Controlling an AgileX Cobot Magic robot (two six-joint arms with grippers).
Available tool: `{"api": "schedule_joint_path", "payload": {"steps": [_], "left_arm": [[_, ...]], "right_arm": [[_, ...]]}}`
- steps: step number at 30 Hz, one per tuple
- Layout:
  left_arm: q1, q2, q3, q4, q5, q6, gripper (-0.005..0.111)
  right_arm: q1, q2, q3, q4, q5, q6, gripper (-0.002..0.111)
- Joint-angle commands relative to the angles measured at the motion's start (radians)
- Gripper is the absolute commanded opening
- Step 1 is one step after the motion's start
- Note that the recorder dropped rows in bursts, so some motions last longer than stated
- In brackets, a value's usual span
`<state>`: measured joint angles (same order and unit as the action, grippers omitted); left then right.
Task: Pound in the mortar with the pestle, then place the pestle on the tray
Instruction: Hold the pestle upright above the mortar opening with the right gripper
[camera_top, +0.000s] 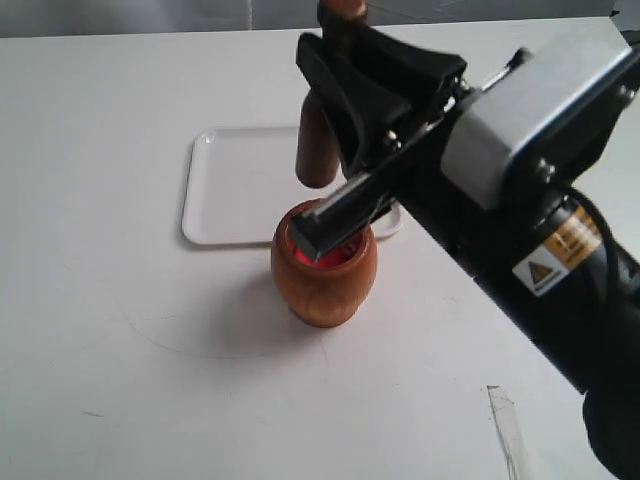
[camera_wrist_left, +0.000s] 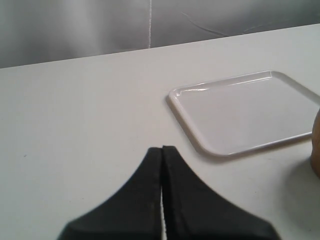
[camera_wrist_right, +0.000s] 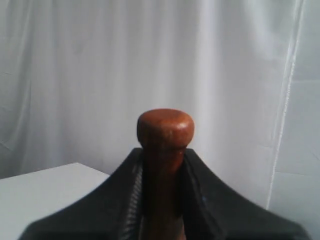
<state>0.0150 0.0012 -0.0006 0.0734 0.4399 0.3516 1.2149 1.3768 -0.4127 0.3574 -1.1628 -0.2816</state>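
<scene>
Pestle (camera_top: 318, 150) upright, clamped in right claw (camera_wrist_right: 163, 157), clear of mortar (camera_top: 325, 275) beside tray (camera_top: 230, 180); left claw (camera_wrist_left: 162, 150) together.

A plain white worktop (camera_top: 120, 300) carries three things. A flat white tray (camera_top: 240, 190) lies toward the far middle, nothing resting in it. A reddish-brown wooden mortar (camera_top: 325, 285) stands upright just at the tray's near right edge; whether they touch is unclear. A thin clear strip (camera_top: 508, 432) lies near right.
</scene>
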Motion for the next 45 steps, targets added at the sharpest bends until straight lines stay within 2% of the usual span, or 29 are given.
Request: {"api": "schedule_joint_path", "payload": {"steps": [1,8,19,24,27,33,38,45], "left_arm": [[-0.008,-0.001,0.001,-0.007,-0.003,-0.008,0.0],[-0.008,-0.001,0.001,-0.007,-0.003,-0.008,0.0],[-0.008,-0.001,0.001,-0.007,-0.003,-0.008,0.0],[-0.008,-0.001,0.001,-0.007,-0.003,-0.008,0.0],[-0.008,-0.001,0.001,-0.007,-0.003,-0.008,0.0],[-0.008,-0.001,0.001,-0.007,-0.003,-0.008,0.0],[-0.008,-0.001,0.001,-0.007,-0.003,-0.008,0.0],[-0.008,-0.001,0.001,-0.007,-0.003,-0.008,0.0]], "right_arm": [[0.002,0.115,0.044,-0.03,-0.058,0.061,0.0],[0.002,0.28,-0.043,0.011,-0.058,0.026,0.0],[0.002,0.498,-0.043,0.055,-0.058,0.156,0.0],[0.002,0.423,-0.043,0.123,-0.058,0.087,0.0],[0.002,0.314,-0.043,0.119,-0.058,0.0,0.0],[0.002,0.144,-0.043,0.082,-0.058,-0.04,0.0],[0.002,0.189,-0.043,0.082,-0.058,-0.04,0.0],[0.002,0.415,-0.043,0.126,-0.058,0.053,0.0]]}}
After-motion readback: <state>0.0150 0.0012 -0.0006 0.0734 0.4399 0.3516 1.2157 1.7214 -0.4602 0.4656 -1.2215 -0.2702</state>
